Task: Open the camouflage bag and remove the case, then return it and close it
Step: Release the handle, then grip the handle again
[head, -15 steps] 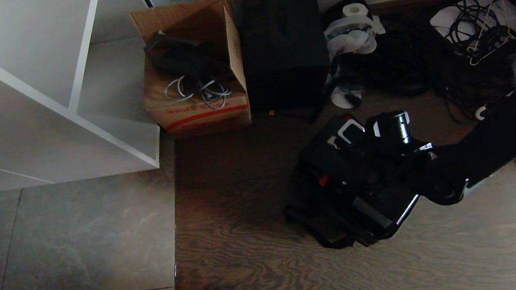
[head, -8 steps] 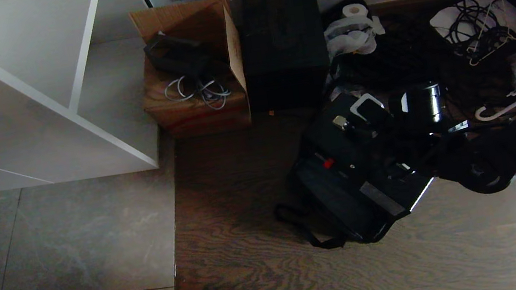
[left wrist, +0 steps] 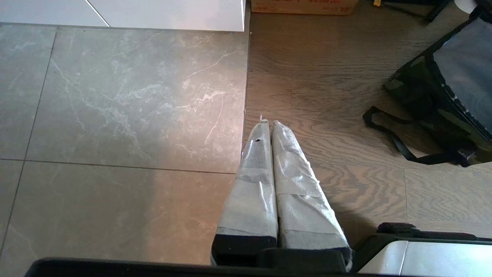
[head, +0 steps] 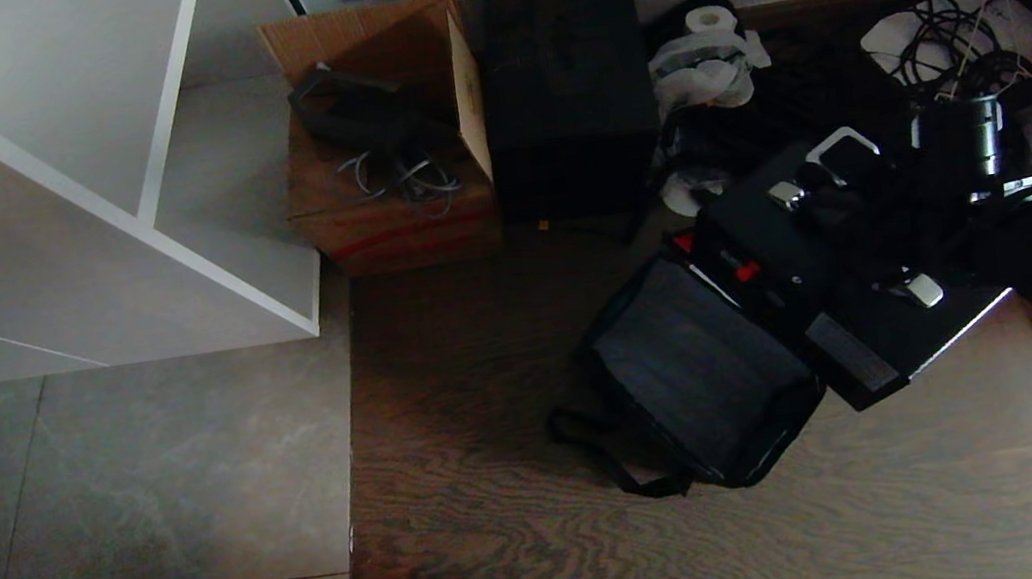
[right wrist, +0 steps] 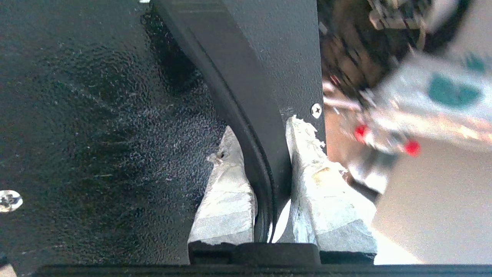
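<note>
My right gripper (right wrist: 269,169) is clamped on the black case (head: 863,276) by its handle, carrying it just right of the open camouflage bag (head: 704,369) on the wood floor, so the bag's mouth is clear. Left gripper (left wrist: 269,130) is pinched together, empty, parked over the floor.

You had one camouflage bag (head: 705,374) on the wood floor, and one black case (head: 853,277) held beside it. One cardboard box (head: 382,126) stood by the wall, with one plain black box (head: 566,85) next to it. One white shelf unit (head: 57,182) was at the left. One roll of white tape (head: 708,20) lay among the clutter. Two grippers were counted: the left gripper (left wrist: 269,127) and the right gripper (right wrist: 265,154).
</note>
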Available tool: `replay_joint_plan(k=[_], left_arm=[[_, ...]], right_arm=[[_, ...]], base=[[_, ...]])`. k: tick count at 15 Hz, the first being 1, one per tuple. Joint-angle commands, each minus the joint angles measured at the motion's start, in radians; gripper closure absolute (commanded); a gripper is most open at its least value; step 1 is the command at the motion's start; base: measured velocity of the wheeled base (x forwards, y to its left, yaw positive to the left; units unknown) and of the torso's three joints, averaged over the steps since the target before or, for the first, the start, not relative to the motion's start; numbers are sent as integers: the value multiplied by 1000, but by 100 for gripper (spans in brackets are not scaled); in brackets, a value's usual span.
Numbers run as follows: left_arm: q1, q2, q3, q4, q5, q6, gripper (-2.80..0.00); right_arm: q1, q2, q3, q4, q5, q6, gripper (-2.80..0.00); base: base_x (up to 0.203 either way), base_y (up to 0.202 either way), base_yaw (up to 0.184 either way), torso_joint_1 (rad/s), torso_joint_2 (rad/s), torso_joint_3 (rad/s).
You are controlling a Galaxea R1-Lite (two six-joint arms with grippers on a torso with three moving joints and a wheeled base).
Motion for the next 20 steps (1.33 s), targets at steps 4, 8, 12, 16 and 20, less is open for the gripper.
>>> replay_joint_plan(k=[4, 8, 12, 16, 20], left_arm=[[0, 0, -1, 0, 0, 0, 0], [0, 0, 0, 0, 0, 0, 0], [0, 0, 0, 0, 0, 0, 0], [0, 0, 0, 0, 0, 0, 0], [0, 0, 0, 0, 0, 0, 0]], right_arm=[[-164, 109, -43, 7, -5, 17, 0], [-253, 273, -163, 2, -5, 18, 0], [-303, 369, -250, -9, 10, 14, 0], [-285, 320, -133, 80, 50, 44, 0], [-266, 227, -4, 133, 128, 73, 0]], base=[[0, 0, 0, 0, 0, 0], [0, 0, 0, 1, -8, 5], [0, 0, 0, 0, 0, 0], [0, 0, 0, 0, 0, 0], [0, 0, 0, 0, 0, 0]])
